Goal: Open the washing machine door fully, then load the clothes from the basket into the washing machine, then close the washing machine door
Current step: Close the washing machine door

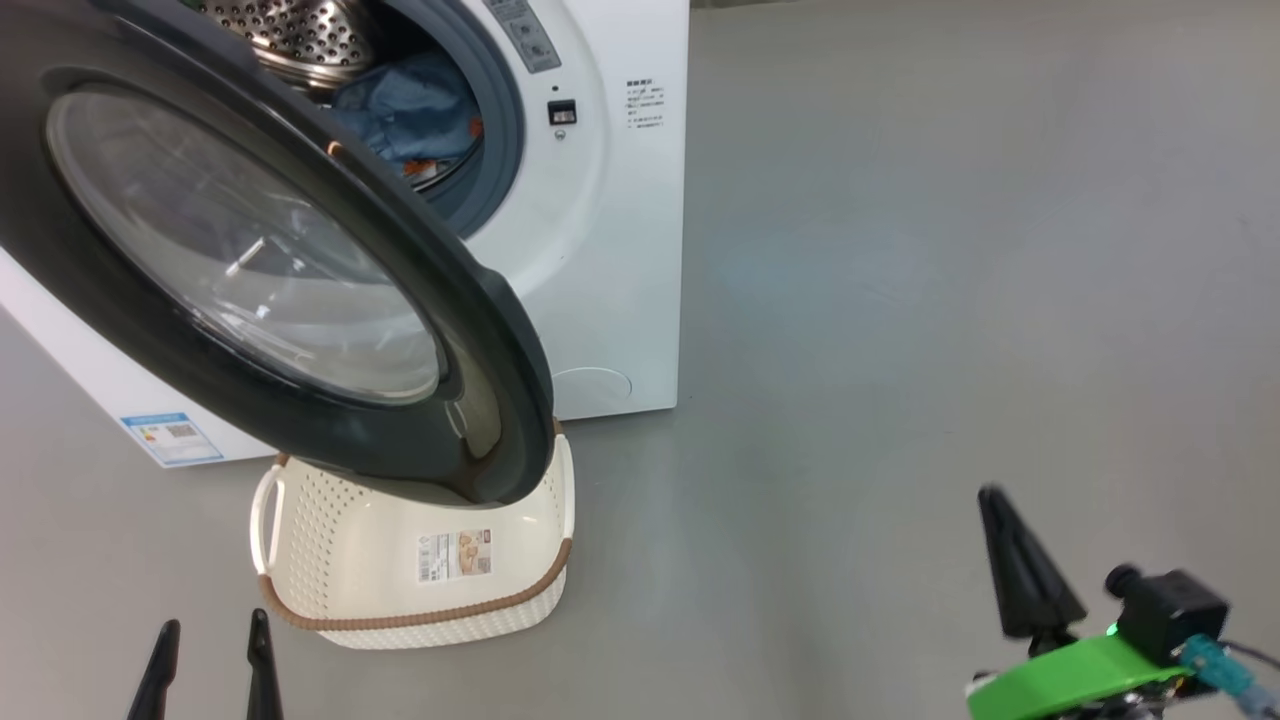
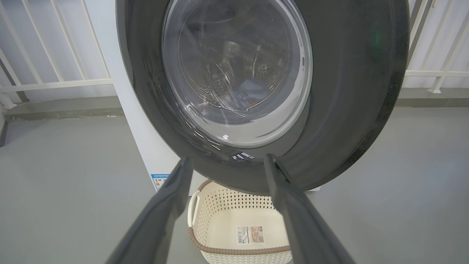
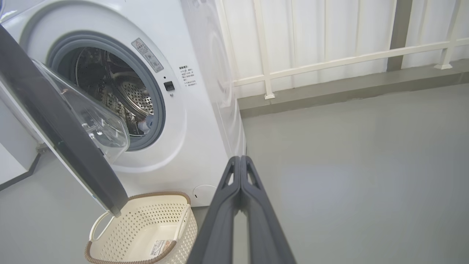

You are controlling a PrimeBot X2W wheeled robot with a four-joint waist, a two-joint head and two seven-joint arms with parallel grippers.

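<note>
Door (image 1: pixel 480 330) open at 10 o'clock | clothes (image 1: pixel 415 110) in drum (image 1: pixel 300 40), basket (image 1: pixel 330 520) empty | left fingers (image 2: pixel 172 198) wide, facing door, likely for closing push | right fingers (image 3: pixel 229 209) pressed together, empty

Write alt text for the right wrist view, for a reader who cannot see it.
A white washing machine stands with its black-rimmed door open above an empty cream basket on the grey floor. In the foreground the right claw is shut, holding nothing, clear of the machine.
</note>
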